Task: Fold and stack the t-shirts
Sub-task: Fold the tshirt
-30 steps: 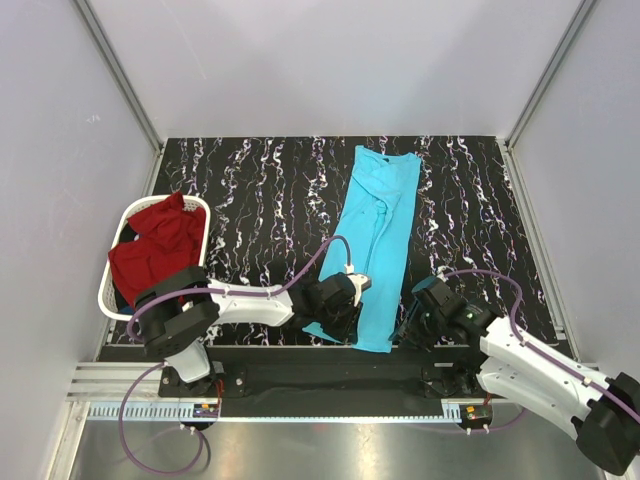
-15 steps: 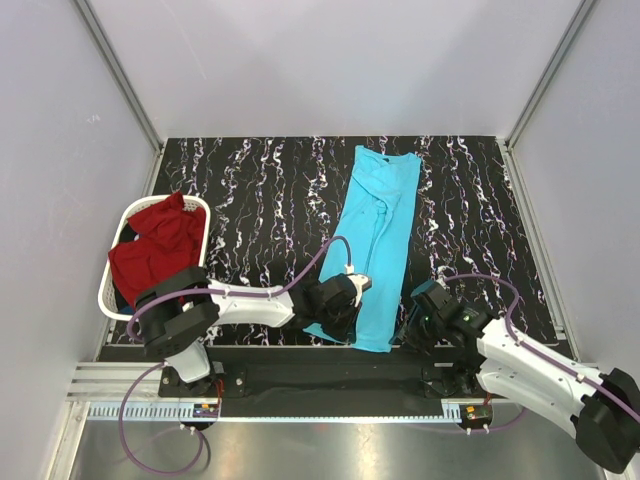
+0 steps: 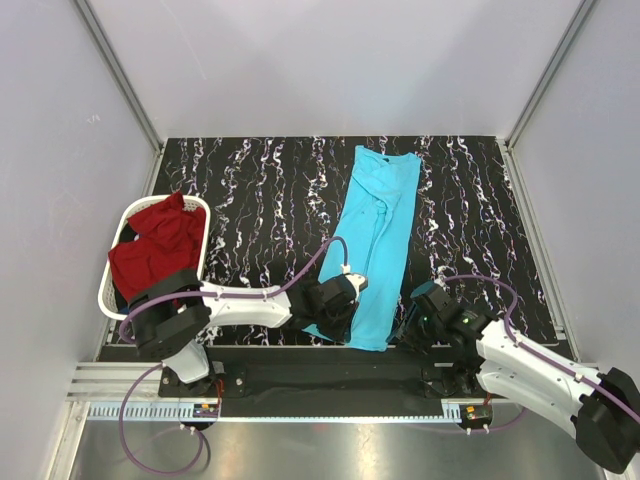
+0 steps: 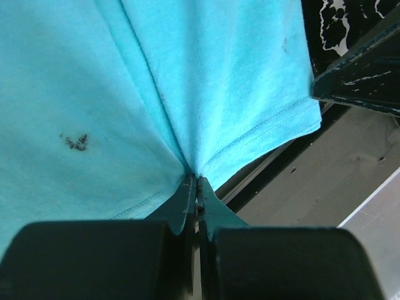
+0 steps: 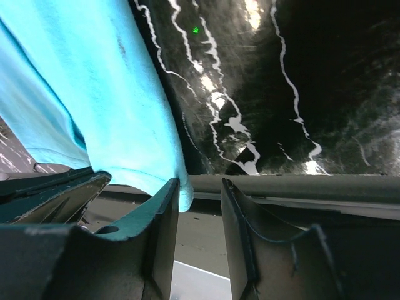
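The turquoise t-shirt (image 3: 375, 240) lies as a long narrow strip on the black marbled table, collar end far, hem at the near edge. My left gripper (image 3: 335, 322) is shut on the near hem; in the left wrist view its jaws (image 4: 197, 182) pinch a pleat of the turquoise cloth (image 4: 206, 75). My right gripper (image 3: 404, 337) stands open beside the shirt's near right corner. In the right wrist view that corner (image 5: 100, 112) hangs just past one of the fingers (image 5: 164, 206), with nothing between the jaws (image 5: 199, 190). The dark red t-shirt (image 3: 155, 250) lies crumpled in the basket.
A white plastic laundry basket (image 3: 104, 290) stands at the table's left edge. The near table edge (image 5: 312, 187) and a metal rail (image 3: 330, 405) run just beneath both grippers. Grey walls enclose the table on three sides.
My left gripper has closed on the turquoise shirt's near hem. My right gripper has come down slightly beside the shirt's near corner, still open.
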Controlling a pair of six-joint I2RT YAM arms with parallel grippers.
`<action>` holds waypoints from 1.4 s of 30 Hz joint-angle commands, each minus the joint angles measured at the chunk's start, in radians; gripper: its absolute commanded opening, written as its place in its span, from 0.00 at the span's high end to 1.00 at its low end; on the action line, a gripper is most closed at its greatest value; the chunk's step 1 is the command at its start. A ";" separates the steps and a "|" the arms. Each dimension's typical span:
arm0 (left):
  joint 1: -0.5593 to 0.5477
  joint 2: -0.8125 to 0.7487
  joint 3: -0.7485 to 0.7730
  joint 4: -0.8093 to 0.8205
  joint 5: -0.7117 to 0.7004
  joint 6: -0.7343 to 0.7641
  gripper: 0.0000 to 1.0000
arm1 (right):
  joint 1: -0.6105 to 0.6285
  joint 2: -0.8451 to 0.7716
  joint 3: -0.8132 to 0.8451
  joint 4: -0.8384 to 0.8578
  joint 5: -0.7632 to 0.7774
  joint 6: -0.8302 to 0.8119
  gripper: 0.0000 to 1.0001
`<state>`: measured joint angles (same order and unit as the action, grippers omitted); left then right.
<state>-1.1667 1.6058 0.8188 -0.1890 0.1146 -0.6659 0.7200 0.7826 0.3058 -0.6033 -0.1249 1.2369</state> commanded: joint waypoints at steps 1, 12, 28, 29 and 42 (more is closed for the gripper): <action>-0.005 -0.006 0.034 -0.001 -0.029 -0.011 1.00 | 0.015 -0.003 -0.004 0.048 -0.005 0.016 0.60; -0.008 0.029 0.036 0.006 -0.020 -0.006 0.96 | 0.019 -0.039 0.003 0.053 -0.013 0.022 0.60; -0.013 -0.066 0.072 -0.043 -0.013 -0.015 0.77 | 0.029 0.037 0.016 0.054 -0.028 0.012 0.65; -0.013 -0.072 0.080 -0.049 -0.013 -0.012 0.76 | 0.030 0.032 0.013 0.056 -0.028 0.013 0.65; -0.022 -0.008 0.120 0.029 0.049 -0.009 0.77 | 0.032 -0.016 -0.034 0.088 -0.050 0.038 0.68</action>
<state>-1.1831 1.5681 0.8982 -0.2237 0.1284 -0.6819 0.7391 0.7719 0.2779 -0.5430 -0.1589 1.2621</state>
